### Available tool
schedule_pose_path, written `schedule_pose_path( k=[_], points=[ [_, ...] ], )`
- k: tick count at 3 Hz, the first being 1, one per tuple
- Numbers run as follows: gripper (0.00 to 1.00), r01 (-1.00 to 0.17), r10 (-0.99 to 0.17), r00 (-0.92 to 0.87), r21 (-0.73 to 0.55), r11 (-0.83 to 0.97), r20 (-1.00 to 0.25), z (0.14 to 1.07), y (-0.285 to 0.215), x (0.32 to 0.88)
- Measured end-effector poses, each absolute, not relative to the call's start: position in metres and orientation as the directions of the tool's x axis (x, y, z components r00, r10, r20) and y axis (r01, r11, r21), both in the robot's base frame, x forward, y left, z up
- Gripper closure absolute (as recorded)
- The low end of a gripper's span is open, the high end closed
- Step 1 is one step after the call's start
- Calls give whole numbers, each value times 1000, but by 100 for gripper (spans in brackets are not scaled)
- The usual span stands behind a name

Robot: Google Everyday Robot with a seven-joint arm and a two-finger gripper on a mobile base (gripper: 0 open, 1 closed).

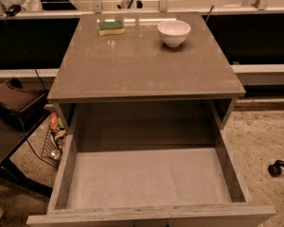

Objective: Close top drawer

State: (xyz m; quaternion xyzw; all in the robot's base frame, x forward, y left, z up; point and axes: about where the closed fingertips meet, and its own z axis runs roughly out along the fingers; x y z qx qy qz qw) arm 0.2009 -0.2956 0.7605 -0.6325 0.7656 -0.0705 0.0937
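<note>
The top drawer (149,176) is pulled fully out from under the grey-brown cabinet top (142,65). It is a wide, deep, pale-grey box and it is empty inside. Its front panel runs along the bottom edge of the camera view (151,215); the handle is out of view. The gripper is not in view.
A white bowl (173,32) and a green-and-yellow sponge (111,27) sit at the back of the cabinet top. A wire basket with packets (54,138) stands on the floor to the left. A dark side table (12,126) is at left. A chair castor (276,168) is at right.
</note>
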Motion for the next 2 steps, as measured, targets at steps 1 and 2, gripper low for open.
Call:
schedule_pose_path(
  k=[1,2],
  points=[
    [100,-964,-977,-138,-205,170,-162,721,-264,189],
    [100,-969,-953,-84,-200,147,-291,689,-238,183]
  ],
)
